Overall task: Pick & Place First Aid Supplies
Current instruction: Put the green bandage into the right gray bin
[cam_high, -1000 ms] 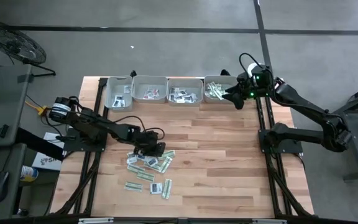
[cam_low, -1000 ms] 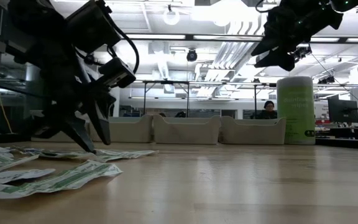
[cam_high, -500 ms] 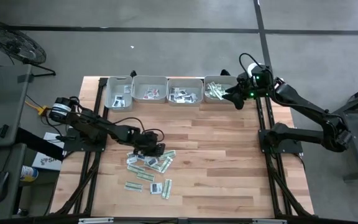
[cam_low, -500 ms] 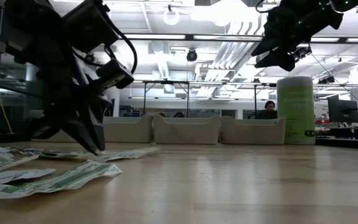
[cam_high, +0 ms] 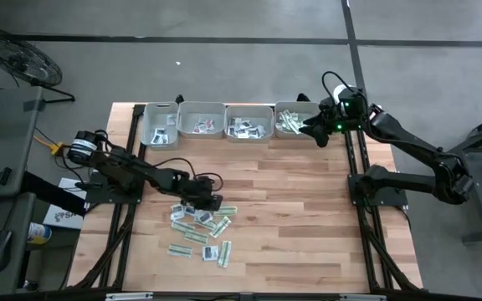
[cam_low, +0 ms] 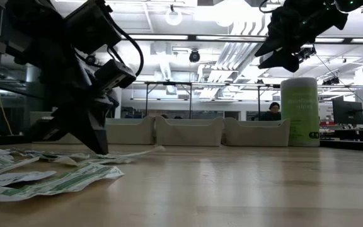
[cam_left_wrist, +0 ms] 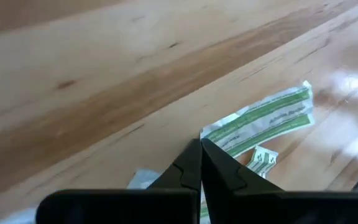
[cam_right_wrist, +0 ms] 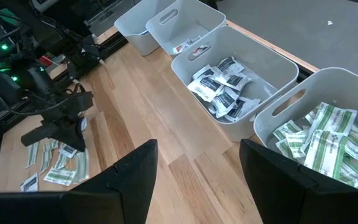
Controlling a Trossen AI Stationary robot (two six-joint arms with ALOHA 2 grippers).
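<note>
A pile of small sachets (cam_high: 199, 226) lies on the wooden table left of centre, narrow green-white strips and squarish white ones. My left gripper (cam_high: 213, 203) is down at the pile's far right edge, shut on one green-white strip (cam_left_wrist: 263, 118); it also shows in the low view (cam_low: 98, 150). My right gripper (cam_high: 310, 127) hangs open and empty above the rightmost grey tray (cam_high: 291, 109), which holds green-white strips (cam_right_wrist: 325, 140). My left gripper pinches one end of the green-white strip (cam_left_wrist: 215, 138) between its two shut fingertips. The fingers slant down from the table's left. The strip reaches away from the fingertips along the tabletop, its free end (cam_low: 159, 149) a little raised.
Four grey trays stand in a row at the far edge (cam_high: 201, 107); one (cam_right_wrist: 241, 50) holds white sachets. A tall pale green tub (cam_low: 300, 112) stands at the far right. Bare wood lies to the right of the pile (cam_high: 308, 217).
My left gripper has shut its fingers at the pile's edge and taken hold of the green-white strip. The strip's free end has come up a little off the table. My right arm has kept still.
</note>
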